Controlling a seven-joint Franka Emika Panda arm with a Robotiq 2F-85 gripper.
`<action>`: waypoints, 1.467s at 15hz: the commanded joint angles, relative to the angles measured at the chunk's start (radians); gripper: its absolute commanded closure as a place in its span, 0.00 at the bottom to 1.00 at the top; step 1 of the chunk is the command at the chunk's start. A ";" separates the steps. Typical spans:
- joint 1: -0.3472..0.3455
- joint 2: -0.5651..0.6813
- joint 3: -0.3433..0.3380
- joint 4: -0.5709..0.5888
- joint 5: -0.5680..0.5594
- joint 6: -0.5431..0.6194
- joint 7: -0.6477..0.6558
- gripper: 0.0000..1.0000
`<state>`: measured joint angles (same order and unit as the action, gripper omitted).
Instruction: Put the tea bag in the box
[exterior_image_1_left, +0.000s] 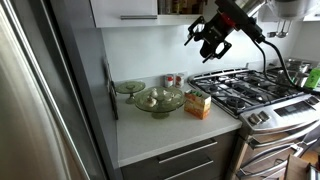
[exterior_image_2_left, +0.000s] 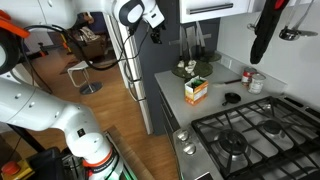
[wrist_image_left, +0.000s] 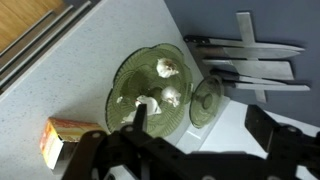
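Observation:
The box (exterior_image_1_left: 198, 103) is a small yellow-orange carton standing on the white counter beside the stove; it also shows in an exterior view (exterior_image_2_left: 196, 90) and at the lower left of the wrist view (wrist_image_left: 64, 139). A large green-tinted glass bowl (wrist_image_left: 128, 72) next to it holds pale tea bags (wrist_image_left: 166, 68). My gripper (exterior_image_1_left: 211, 42) hangs high above the counter, open and empty, roughly over the box and bowl. In the wrist view its dark fingers (wrist_image_left: 190, 152) spread wide across the bottom edge.
A smaller glass bowl (wrist_image_left: 207, 100) stands beside the large one, nearer the fridge. Knives (wrist_image_left: 250, 55) hang on the wall strip. A gas stove (exterior_image_1_left: 255, 92) borders the counter, with a steel fridge (exterior_image_1_left: 40, 100) at the opposite end.

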<state>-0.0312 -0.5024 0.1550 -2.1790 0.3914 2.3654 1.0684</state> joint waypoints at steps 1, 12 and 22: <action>0.006 0.008 -0.005 0.027 -0.023 0.029 0.055 0.00; -0.022 0.093 0.012 0.122 -0.031 0.134 0.144 0.00; -0.099 0.273 0.027 0.326 -0.354 0.301 0.427 0.00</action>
<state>-0.1710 -0.2309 0.2192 -1.8523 0.0520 2.6668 1.4869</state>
